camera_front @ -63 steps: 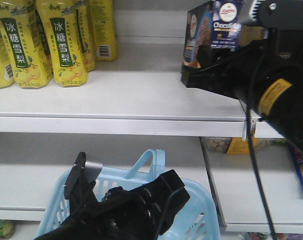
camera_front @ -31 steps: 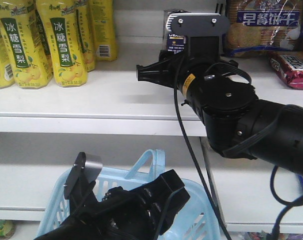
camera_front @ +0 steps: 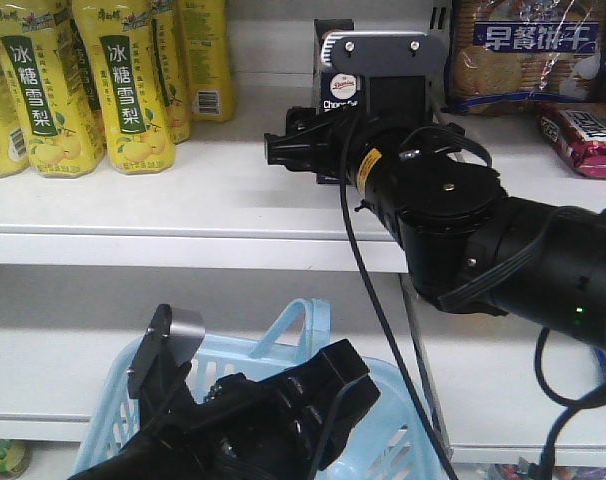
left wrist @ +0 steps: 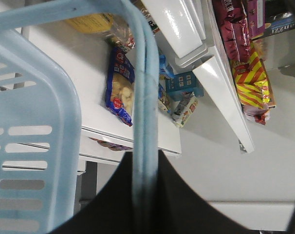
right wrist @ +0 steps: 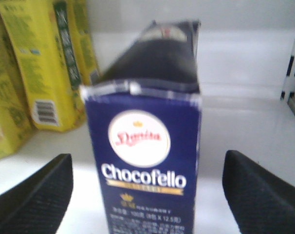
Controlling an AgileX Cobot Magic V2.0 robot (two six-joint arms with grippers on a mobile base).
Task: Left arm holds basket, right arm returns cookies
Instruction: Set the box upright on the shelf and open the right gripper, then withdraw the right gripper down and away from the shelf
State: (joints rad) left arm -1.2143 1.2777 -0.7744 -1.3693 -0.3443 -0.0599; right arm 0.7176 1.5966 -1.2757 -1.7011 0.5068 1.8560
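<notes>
Right wrist view: cookies (right wrist: 146,161) between spread claw fingers (right wrist: 33,195), gaps either side.

The navy Chocofello cookies box (right wrist: 145,146) is standing upright on the white upper shelf, its oval white logo facing the wrist camera. Below, the light blue slotted basket (camera_front: 393,425) is hanging by its looped handle (left wrist: 142,107).

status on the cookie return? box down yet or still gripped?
Done: the Chocofello box stands upright on the upper shelf beside the yellow bottles. The right gripper is open, both fingers clear of the box. In hand: the left gripper holds the basket by its handle. Left: withdrawing the right arm.
</notes>
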